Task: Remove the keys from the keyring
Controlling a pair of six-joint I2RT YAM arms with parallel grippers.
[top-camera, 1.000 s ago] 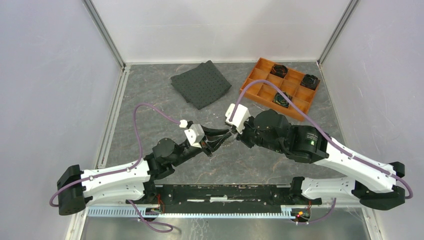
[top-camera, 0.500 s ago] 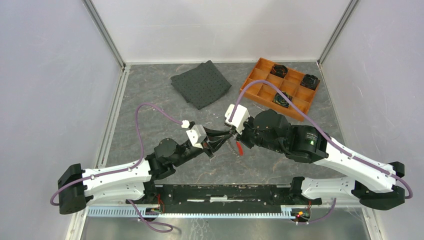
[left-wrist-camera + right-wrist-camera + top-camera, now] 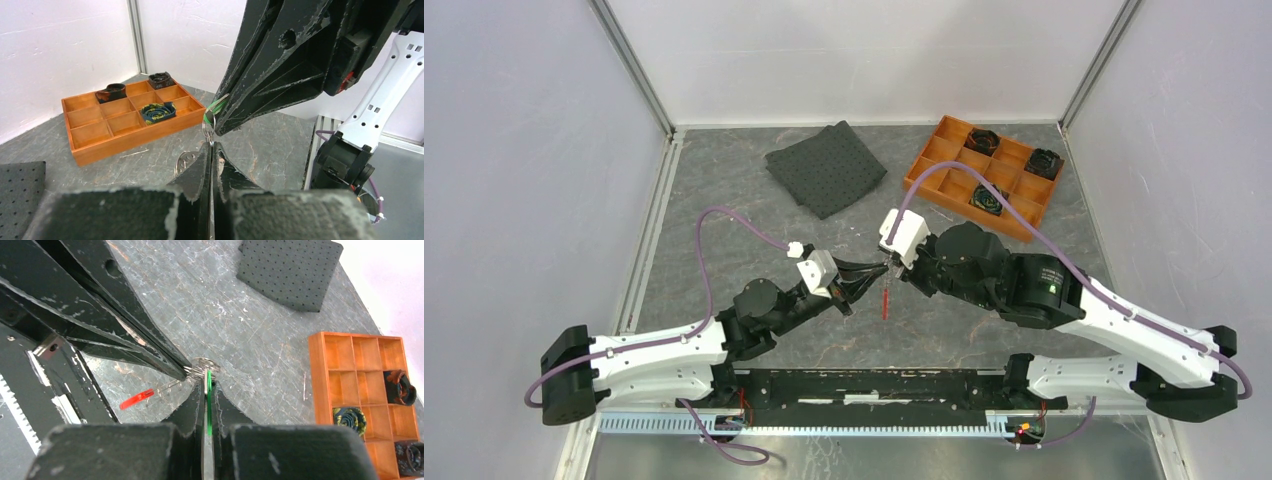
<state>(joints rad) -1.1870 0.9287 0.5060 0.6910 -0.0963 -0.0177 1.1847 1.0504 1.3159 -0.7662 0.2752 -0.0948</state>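
2 keys (image 3: 136, 399), 1 keyring (image 3: 201, 367) — 1 tray (image 3: 130, 145), 3 rolled-up belts — 1 mat (image 3: 826, 168).

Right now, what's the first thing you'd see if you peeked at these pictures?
The left gripper and right gripper meet nose to nose in the middle of the table, with a tiny keyring between them. A red key sticks out just below them, and a green key sits squeezed in the right gripper's fingers. Far back on the right stands a bright orange tray.

Red key (image 3: 136, 399), green key (image 3: 208, 390), grey keyring (image 3: 202, 367), orange tray (image 3: 314, 380), black dotted mat (image 3: 290, 270)
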